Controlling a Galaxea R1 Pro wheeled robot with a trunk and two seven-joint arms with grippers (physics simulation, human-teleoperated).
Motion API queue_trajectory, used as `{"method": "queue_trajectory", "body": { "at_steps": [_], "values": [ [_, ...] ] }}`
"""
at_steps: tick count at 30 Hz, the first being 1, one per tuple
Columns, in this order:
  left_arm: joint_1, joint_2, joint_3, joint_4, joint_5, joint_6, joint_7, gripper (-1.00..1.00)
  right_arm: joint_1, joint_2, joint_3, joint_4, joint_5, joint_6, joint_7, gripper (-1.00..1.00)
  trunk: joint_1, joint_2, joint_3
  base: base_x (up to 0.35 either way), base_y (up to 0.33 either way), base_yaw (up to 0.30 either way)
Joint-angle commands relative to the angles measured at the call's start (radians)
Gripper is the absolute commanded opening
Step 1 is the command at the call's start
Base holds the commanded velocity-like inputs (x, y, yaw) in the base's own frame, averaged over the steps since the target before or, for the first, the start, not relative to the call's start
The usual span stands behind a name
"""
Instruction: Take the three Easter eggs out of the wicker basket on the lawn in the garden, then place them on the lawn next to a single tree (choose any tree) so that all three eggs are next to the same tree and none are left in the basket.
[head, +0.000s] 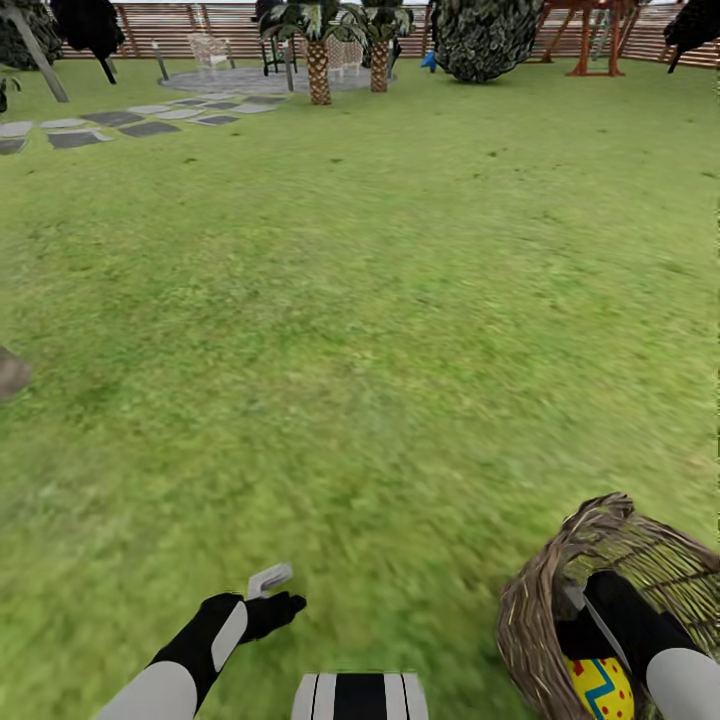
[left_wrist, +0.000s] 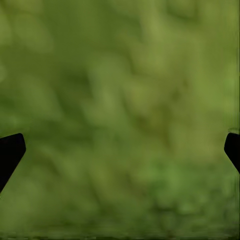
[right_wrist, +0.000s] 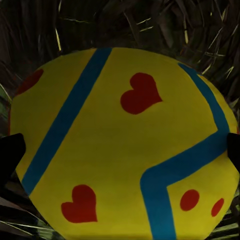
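Reaching into the wicker basket (head: 560, 600) on the lawn (head: 400, 300), the right hand (right_wrist: 120, 150) spreads around a smooth, hard Easter egg (right_wrist: 120, 145); likely slippery, best pinched across its middle. The left hand (left_wrist: 120, 150) hangs spread.

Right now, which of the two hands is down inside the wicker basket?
The right hand: its arm reaches into the wicker basket with an Easter egg between its fingertips. The left hand hangs over bare lawn.
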Motion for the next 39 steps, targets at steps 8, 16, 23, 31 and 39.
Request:
{"method": "queue_trajectory", "body": {
  "at_steps": [8, 16, 23, 31, 39],
  "values": [
    [0.0, -0.002, 0.004, 0.025, 0.003, -0.062, -0.004, 1.0, 0.0, 0.001, 0.001, -0.002, 0.011, 0.003, 0.008, -1.0, -0.004, 0.002, 0.03, -0.341, 0.0, 0.0],
    [0.0, -0.005, 0.004, 0.029, 0.002, -0.065, -0.008, 1.0, 0.0, 0.008, 0.002, 0.0, 0.012, 0.003, 0.007, -1.0, -0.008, 0.003, 0.061, -0.055, 0.0, 0.0],
    [-0.001, -0.004, 0.004, 0.029, 0.001, -0.065, -0.009, 1.0, 0.0, 0.01, 0.003, 0.0, 0.012, 0.003, 0.006, -1.0, -0.011, 0.005, 0.088, 0.0, 0.0, 0.0],
    [0.0, -0.006, 0.003, 0.029, 0.0, -0.065, -0.009, 1.0, 0.0, 0.01, 0.003, 0.0, 0.012, 0.002, 0.006, -1.0, -0.015, 0.007, 0.119, 0.0, 0.0, 0.0],
    [0.0, -0.007, 0.002, 0.048, 0.0, -0.065, -0.009, 1.0, 0.0, 0.012, 0.003, 0.0, 0.012, 0.002, 0.006, -1.0, -0.018, 0.009, 0.15, 0.0, 0.0, 0.0]
  ]
}}
